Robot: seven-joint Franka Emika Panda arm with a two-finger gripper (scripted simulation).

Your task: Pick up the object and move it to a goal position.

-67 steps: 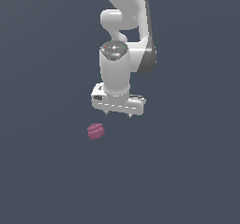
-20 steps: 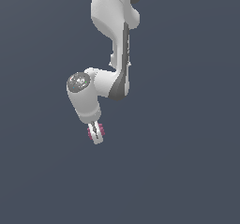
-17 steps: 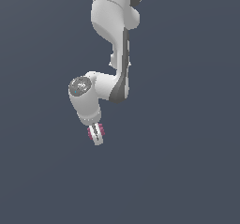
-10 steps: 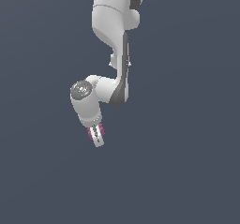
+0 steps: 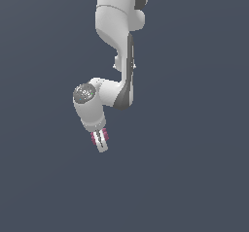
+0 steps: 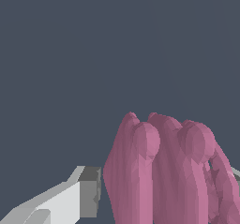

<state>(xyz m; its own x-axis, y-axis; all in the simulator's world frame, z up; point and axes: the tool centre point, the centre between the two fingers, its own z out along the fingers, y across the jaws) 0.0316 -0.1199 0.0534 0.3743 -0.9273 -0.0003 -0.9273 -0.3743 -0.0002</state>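
Note:
The magenta-pink lumpy object [image 5: 94, 138] shows as thin pink slivers on either side of my white fingers in the exterior view. My gripper [image 5: 100, 140] is shut on it and tilted, pointing down and toward the exterior view's right, above the dark floor. In the wrist view the object [image 6: 164, 171] fills the space close to the camera, with one grey-tipped finger [image 6: 88, 192] against its side; the other finger is mostly hidden behind it.
The white arm [image 5: 119, 56] folds down from the top of the exterior view. A plain dark grey floor [image 5: 194, 177] lies all around.
From 3.4 s ago the gripper has taken hold of the object. Over the last second the wrist has drifted slightly down and toward the exterior view's right with it.

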